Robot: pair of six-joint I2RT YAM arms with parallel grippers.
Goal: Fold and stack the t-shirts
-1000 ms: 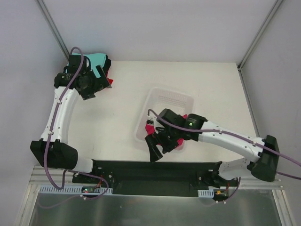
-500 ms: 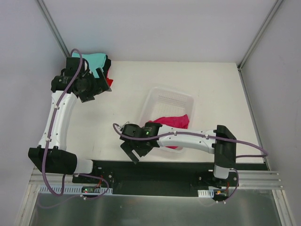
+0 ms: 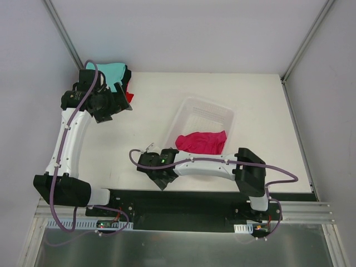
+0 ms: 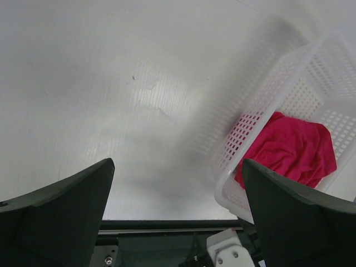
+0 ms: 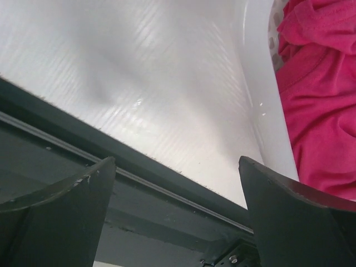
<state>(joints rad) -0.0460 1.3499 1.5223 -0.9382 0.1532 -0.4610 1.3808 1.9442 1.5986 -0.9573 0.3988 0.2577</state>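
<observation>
Now right gripper [image 3: 160,177], wide open and empty, has withdrawn to basket's [image 3: 207,107] seven o'clock; pink shirt [image 3: 201,142] left inside, unfolded; left gripper [image 3: 114,109] likewise open, empty.

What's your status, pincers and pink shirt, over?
Both pincers open, empty: left pincer by folded stack, right pincer beside basket. Crimson-pink t-shirt crumpled inside basket. Basket wall between right pincer and shirt.

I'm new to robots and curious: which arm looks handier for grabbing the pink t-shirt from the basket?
Probably the right. The right gripper hangs open beside the near corner of the basket, close to the pink t-shirt. The left gripper, also open, is far off by the folded stack.
</observation>
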